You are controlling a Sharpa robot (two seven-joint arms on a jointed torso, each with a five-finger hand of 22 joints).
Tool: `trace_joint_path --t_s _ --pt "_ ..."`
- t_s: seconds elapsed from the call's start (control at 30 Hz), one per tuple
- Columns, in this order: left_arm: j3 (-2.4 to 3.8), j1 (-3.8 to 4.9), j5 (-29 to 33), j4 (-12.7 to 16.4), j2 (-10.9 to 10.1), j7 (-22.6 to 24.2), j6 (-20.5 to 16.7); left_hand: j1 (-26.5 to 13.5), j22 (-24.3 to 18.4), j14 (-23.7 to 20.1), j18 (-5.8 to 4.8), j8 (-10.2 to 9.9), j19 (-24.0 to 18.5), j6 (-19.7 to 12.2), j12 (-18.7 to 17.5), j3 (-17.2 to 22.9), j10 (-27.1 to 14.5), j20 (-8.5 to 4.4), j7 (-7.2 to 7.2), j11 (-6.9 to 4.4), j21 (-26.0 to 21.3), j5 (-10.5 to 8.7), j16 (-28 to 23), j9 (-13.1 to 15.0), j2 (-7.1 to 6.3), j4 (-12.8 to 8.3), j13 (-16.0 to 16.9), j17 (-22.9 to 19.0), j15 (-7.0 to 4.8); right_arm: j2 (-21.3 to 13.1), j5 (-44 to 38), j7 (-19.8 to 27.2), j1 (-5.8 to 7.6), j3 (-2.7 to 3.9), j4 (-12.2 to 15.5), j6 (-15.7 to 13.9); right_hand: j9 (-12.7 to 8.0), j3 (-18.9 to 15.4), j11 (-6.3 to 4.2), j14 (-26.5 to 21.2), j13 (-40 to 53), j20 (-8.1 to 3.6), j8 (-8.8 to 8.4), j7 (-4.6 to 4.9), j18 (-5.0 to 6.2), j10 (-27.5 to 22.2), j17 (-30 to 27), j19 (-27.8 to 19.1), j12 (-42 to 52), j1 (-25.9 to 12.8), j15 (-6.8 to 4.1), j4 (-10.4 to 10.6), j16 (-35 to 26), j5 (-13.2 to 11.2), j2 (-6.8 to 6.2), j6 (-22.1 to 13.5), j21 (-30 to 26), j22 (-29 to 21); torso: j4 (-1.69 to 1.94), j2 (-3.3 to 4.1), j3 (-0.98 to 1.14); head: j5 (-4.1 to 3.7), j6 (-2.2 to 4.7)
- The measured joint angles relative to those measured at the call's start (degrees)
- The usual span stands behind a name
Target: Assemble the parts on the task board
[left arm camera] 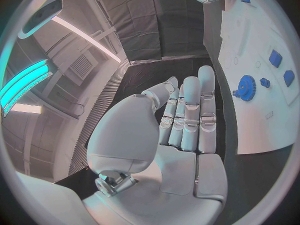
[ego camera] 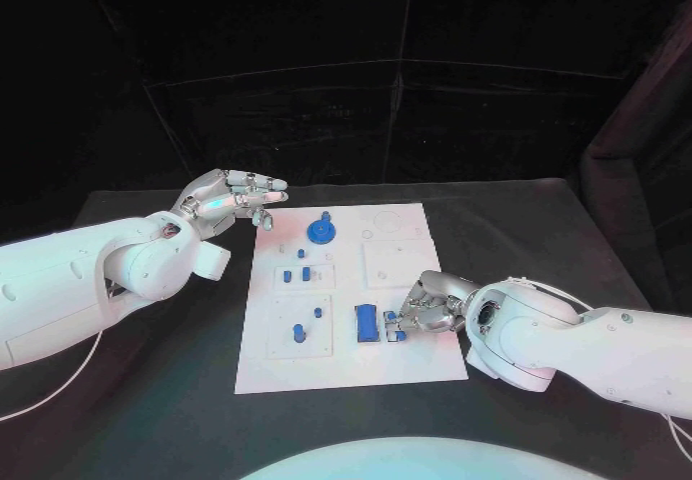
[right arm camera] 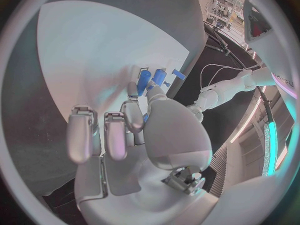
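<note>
The white task board [ego camera: 346, 350] lies in the middle of the table. On it I see a blue gear [ego camera: 322, 232] at the far side, small blue parts [ego camera: 296, 275] in the middle, and a blue block [ego camera: 368, 322] near the front. My right hand [ego camera: 433, 305] is low over the board's front right, its thumb and a finger pinching a small blue part [ego camera: 392, 325] beside the block. In the right wrist view a bit of blue shows between that hand's [right arm camera: 134, 130] thumb and finger. My left hand [ego camera: 231, 200] hovers off the board's far left corner with straight fingers and nothing in it.
In the left wrist view the gear [left arm camera: 247, 88] and three small blue parts [left arm camera: 275, 58] sit on the board [left arm camera: 256, 125] beyond my left hand [left arm camera: 181, 130]. Bare black table surrounds the board [right arm camera: 94, 50]. A dark curtain stands behind the table.
</note>
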Motion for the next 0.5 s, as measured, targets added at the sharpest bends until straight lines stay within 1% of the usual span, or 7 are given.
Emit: trace_joint_path --t_s 0.13,0.17,0.27,0.3,0.33,0.5 --pt "0.00 0.00 0.00 0.04 0.00 0.00 0.03 0.00 0.00 0.00 0.00 0.00 0.00 0.00 0.00 0.00 0.00 0.00 0.00 0.00 0.00 0.00 0.00 0.00 0.00 0.00 0.00 0.00 0.00 0.58 -0.15 -1.35 0.00 0.00 -0.11 0.06 0.18 0.00 -0.01 0.00 0.00 0.00 0.16 -0.03 0.00 0.01 0.00 0.00 0.09 -0.18 0.00 0.03 0.00 0.00 -0.15 0.16 0.00 0.00 0.00 0.00 0.01 0.06 0.00" --pt "0.00 0.00 0.00 0.05 -0.01 0.00 0.03 0.00 0.00 0.00 0.00 0.00 0.00 0.00 0.00 0.00 0.00 0.00 0.00 0.00 0.00 0.00 0.00 0.00 0.00 0.00 0.00 0.00 0.00 0.70 -0.35 -1.83 0.00 0.00 -0.12 0.02 0.28 0.01 -0.03 0.00 0.00 0.00 0.22 -0.09 0.01 0.22 0.00 0.00 0.20 -0.52 0.00 0.34 0.10 0.00 0.04 0.29 0.00 0.00 -0.01 0.00 0.03 0.07 0.03" --pt "-0.01 0.00 0.00 0.07 -0.01 0.00 0.06 0.00 0.01 0.00 0.00 0.00 0.00 0.00 0.00 0.00 0.00 0.00 0.00 0.00 0.00 0.00 0.00 0.00 0.00 0.00 0.00 0.00 0.00 0.87 -0.91 -2.71 0.04 0.04 -0.11 -0.13 0.27 -0.01 0.00 0.00 0.37 0.00 0.38 -0.29 0.01 0.41 0.00 0.00 0.75 -0.61 0.00 0.56 0.25 0.00 0.00 0.52 0.23 0.00 -0.03 0.00 0.06 0.10 0.05" --pt "-0.01 0.00 0.00 0.07 -0.02 0.00 0.06 0.00 0.01 0.00 0.00 0.00 0.00 0.00 0.00 0.00 0.00 0.00 0.00 0.00 0.00 0.00 0.00 0.00 0.00 0.00 0.00 0.00 0.00 0.91 -1.10 -2.95 0.04 0.04 -0.10 -0.19 0.27 -0.01 0.00 0.00 0.58 0.00 0.39 -0.30 0.01 0.41 0.00 0.00 0.79 -0.90 0.00 0.79 0.25 0.01 0.29 0.57 0.24 0.00 -0.04 0.00 0.07 0.10 0.05" --pt "-0.01 0.00 0.00 0.07 -0.02 0.00 0.07 0.00 0.01 0.00 0.00 0.00 0.00 0.00 0.00 0.00 0.00 0.00 0.00 0.00 0.00 0.00 0.00 0.00 0.00 0.00 0.00 0.01 0.00 0.96 -1.35 -3.25 0.05 0.04 -0.09 -0.25 0.28 -0.05 -0.01 0.00 0.60 -0.11 0.41 -0.38 0.00 0.42 0.00 -0.12 0.88 -1.17 0.00 0.84 0.25 0.03 0.04 0.66 0.24 0.00 -0.05 0.00 0.07 0.10 0.05" --pt "-0.01 0.00 0.00 0.06 -0.02 0.00 0.12 0.00 -0.05 0.00 0.00 0.00 0.00 0.00 0.00 -0.34 0.00 0.00 0.00 0.00 0.00 0.00 0.00 0.00 0.00 0.01 0.00 0.01 0.00 1.25 -2.20 -4.09 0.04 0.03 -0.06 -0.58 0.29 -0.20 -0.21 0.00 0.60 -0.21 0.54 -0.47 0.01 0.62 -0.01 -0.21 0.95 -1.19 0.00 1.00 0.25 0.17 0.01 0.74 0.24 -0.01 -0.10 0.01 0.08 0.12 0.10"
